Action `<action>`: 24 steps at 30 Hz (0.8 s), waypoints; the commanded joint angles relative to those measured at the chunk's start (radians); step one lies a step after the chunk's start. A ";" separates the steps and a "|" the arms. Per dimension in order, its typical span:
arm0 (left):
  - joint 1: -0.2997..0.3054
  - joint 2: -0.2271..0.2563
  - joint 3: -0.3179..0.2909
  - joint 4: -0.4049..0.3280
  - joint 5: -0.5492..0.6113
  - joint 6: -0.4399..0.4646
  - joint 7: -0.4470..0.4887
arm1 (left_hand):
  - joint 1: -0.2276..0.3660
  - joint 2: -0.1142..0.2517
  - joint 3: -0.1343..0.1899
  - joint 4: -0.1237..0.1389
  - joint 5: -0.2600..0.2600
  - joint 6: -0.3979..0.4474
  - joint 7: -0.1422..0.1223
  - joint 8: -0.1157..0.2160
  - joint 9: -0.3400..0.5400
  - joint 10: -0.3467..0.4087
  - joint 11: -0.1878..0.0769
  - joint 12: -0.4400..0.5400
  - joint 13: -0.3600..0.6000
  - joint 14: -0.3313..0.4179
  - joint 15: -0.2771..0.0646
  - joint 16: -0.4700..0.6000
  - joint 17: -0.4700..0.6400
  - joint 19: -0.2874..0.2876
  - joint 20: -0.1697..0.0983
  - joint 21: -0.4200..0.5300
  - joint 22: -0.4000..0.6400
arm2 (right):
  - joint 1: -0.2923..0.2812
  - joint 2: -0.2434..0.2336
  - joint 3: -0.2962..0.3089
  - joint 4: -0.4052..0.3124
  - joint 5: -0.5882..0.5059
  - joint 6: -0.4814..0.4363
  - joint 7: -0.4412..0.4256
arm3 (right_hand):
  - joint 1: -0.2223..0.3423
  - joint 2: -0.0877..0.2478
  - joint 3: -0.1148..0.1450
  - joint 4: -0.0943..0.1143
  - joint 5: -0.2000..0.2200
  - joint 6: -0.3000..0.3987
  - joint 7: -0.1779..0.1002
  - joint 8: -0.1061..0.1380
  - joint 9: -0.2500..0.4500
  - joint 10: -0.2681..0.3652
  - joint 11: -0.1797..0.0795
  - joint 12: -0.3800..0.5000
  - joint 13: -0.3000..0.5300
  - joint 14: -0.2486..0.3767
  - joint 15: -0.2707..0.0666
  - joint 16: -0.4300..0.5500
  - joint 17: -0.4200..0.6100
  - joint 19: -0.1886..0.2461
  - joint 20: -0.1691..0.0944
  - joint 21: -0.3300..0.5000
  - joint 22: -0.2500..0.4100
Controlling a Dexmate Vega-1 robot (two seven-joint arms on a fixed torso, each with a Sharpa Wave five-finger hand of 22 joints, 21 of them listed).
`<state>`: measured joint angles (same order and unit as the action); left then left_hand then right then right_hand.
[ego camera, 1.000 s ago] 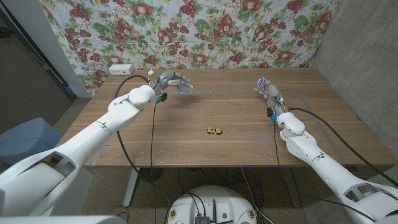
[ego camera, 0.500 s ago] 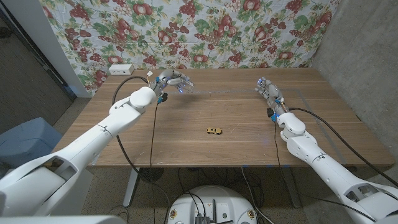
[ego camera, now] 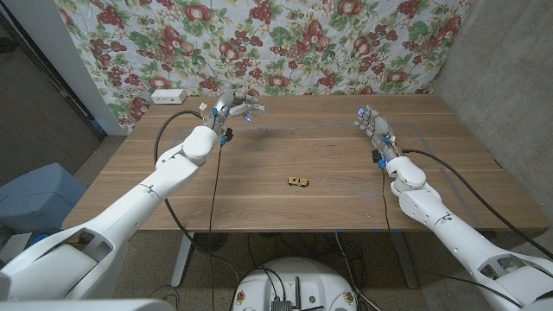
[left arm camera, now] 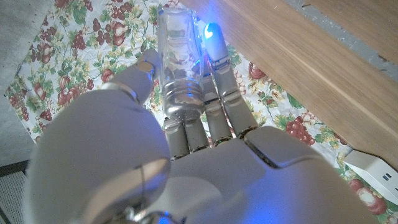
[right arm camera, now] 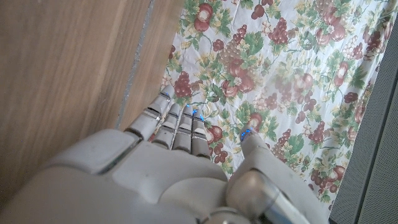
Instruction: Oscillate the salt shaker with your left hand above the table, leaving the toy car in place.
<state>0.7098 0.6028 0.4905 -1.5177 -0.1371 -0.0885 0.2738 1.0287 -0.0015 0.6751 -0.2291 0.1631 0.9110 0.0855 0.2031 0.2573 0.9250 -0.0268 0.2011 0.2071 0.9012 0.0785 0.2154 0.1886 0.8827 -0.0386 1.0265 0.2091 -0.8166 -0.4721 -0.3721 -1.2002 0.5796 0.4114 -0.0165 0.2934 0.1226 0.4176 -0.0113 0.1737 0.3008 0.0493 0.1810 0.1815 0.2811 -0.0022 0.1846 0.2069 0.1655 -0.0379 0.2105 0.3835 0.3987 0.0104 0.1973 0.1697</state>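
head view, left hand: left hand (ego camera: 235,108) sits in the upper left of the frame over the far part of the worktop (ego camera: 259,199), fingers wrapped around the salt shaker (ego camera: 232,107).
left wrist view, salt shaker: clear shaker (left arm camera: 180,59) with a ribbed cap toward the palm, clamped between thumb and fingers (left arm camera: 214,74) of the left hand (left arm camera: 186,149).
toy car: small yellow toy car (ego camera: 298,180) lies on the worktop near frame centre, well apart from both hands.
right hand: right hand (ego camera: 373,125) is in the upper right of the frame, fingers straight and close together, holding nothing; same in the right wrist view (right arm camera: 180,168).
backdrop: fruit-print cloth (ego camera: 285,43) hangs behind the worktop.
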 commanded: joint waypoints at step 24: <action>0.092 -0.134 -0.081 0.064 0.060 -0.208 0.267 | 0.161 0.168 0.060 0.052 0.007 0.009 -0.005 -0.002 0.005 0.009 -0.004 0.008 0.004 0.310 -0.317 0.008 0.006 -0.067 -0.155 0.023 -0.004 | -0.040 0.022 0.014 -0.012 -0.007 0.070 -0.031 | -0.033 -0.024 -0.025 -0.036 0.006 -0.117 -0.025 -0.005 -0.003 -0.116 -0.002 -0.004 -0.009 -0.102 -0.037 -0.028 -0.068 -0.121 -0.012 -0.020 0.001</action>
<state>0.7873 0.4828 0.4226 -1.4517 -0.0831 -0.2885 0.5167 1.0308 -0.0035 0.6751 -0.2291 0.1670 0.9128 0.0837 0.2032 0.2581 0.9285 -0.0303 0.2041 0.2071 0.9012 0.0785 0.2188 0.1934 0.8827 -0.0387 1.0433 0.2045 -0.8452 -0.4510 -0.3597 -1.1994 0.5785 0.4754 -0.0378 0.2711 0.1002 0.3906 -0.0444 0.1738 0.1851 0.0230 0.1693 0.1766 0.1655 -0.0073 0.1770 0.1951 0.0640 -0.0357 0.1807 0.3154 0.2780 -0.0071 0.1733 0.1690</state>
